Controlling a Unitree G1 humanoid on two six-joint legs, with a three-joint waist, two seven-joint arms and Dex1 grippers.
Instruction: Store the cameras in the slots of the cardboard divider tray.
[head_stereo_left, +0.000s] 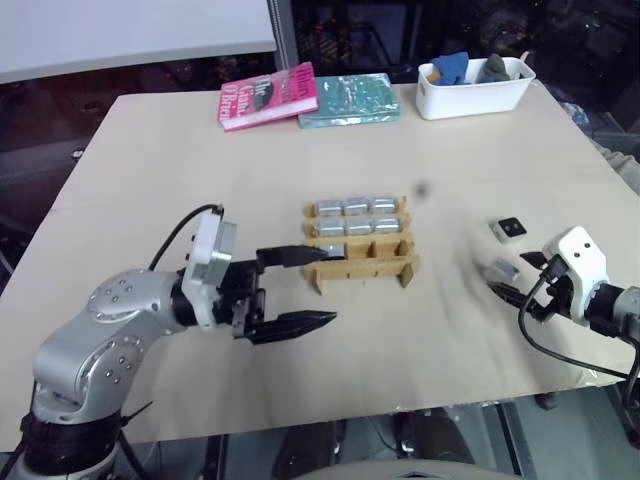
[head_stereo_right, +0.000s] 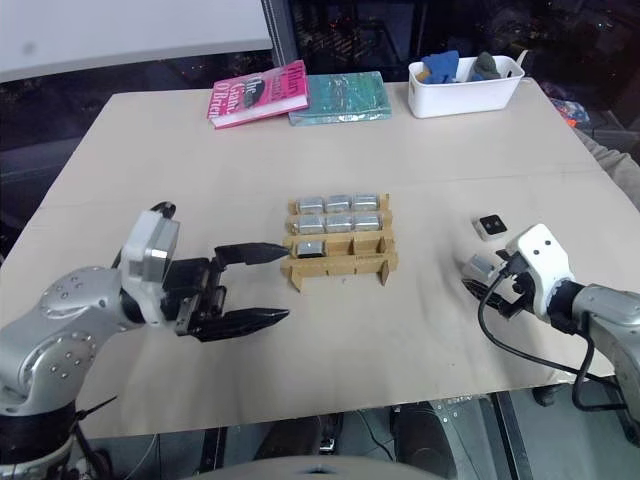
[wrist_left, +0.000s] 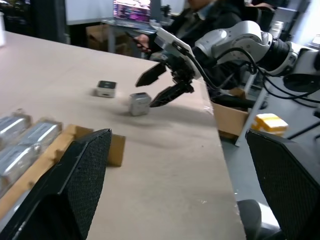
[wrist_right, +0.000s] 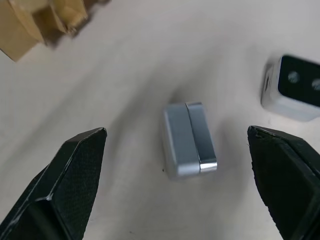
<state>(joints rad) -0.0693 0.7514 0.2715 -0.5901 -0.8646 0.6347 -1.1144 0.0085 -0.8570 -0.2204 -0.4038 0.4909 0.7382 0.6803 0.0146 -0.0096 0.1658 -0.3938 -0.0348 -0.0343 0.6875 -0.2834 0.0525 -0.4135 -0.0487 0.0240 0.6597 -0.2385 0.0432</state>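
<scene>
7 cameras are seen seated in the cardboard divider tray (head_stereo_left: 360, 243); 2 slots of its front row are empty; 2 cameras lie loose on the counter (head_stereo_left: 150, 180) to its right. The plain silver camera (wrist_right: 189, 140) is framed between the widely spread fingers of the right hand (wrist_right: 175, 175), its long axis running along them; the black-faced camera (wrist_right: 295, 87) lies just beyond. The left hand (head_stereo_left: 300, 290), also spread wide and empty, is held near the tray, well apart from both.

seven cameras (head_stereo_left: 357, 206) in tray (head_stereo_left: 362, 266); two cameras (wrist_right: 189, 141) lie right.
</scene>
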